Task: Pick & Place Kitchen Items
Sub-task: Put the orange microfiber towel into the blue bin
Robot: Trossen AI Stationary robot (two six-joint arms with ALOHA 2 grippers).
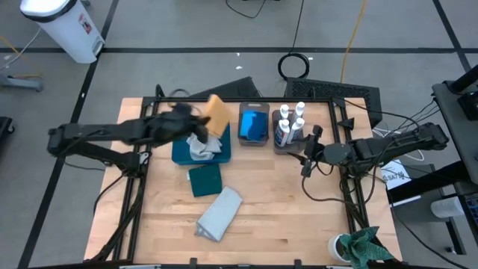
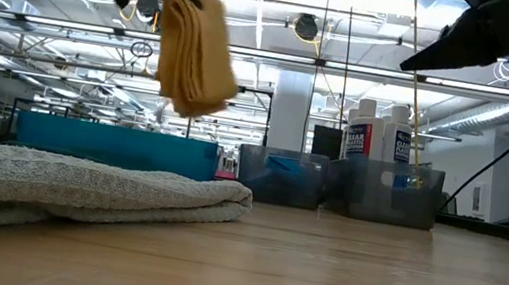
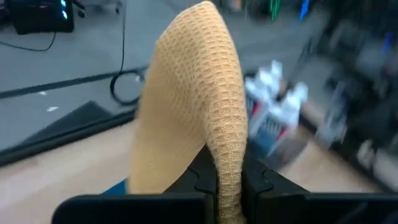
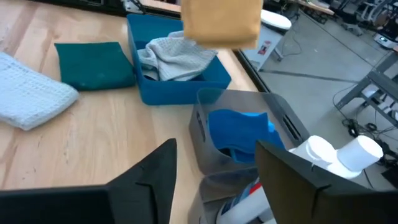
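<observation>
Wooden table (image 1: 284, 202): teal tray (image 1: 181, 154) and two bins (image 1: 254, 123) at 12; teal cloth (image 1: 205, 180) centre; grey cloth (image 1: 221, 214) at 6.

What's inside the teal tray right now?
A crumpled pale grey cloth lies in the teal tray. The mustard cloth, pinched in the left gripper, hangs above it, not in it. Anything under the grey cloth is covered.

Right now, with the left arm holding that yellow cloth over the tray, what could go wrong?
1. The mustard cloth is pinched only at one edge by the left gripper; it may slip.
2. Dropped now, it could drape over the teal tray's rim beside the grey cloth inside.
</observation>
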